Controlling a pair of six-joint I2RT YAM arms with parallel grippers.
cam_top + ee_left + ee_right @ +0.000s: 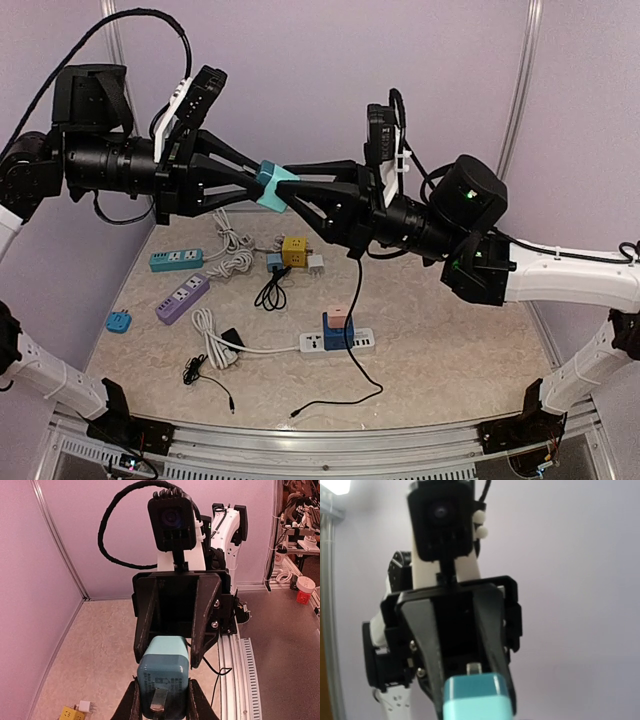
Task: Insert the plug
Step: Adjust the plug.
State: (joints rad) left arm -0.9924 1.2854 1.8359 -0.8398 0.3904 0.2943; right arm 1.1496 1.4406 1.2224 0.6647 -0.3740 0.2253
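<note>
Beige marbled tabletop [430, 330], lilac walls [330, 70], teal plug [275, 187] aloft

Overall light: bright, even, soft; a lilac cast on the walls behind the teal plug block [276, 187].
Source: a lamp [335, 486] burns white up and left of the block, right wrist view.
Shadows: faint, soft-edged under the cables [232, 250] below the block.
Focus: block sharp in the left wrist view, blurred in the right.
Distortion: wall posts [520, 90] either side of the block lean outward.
</note>
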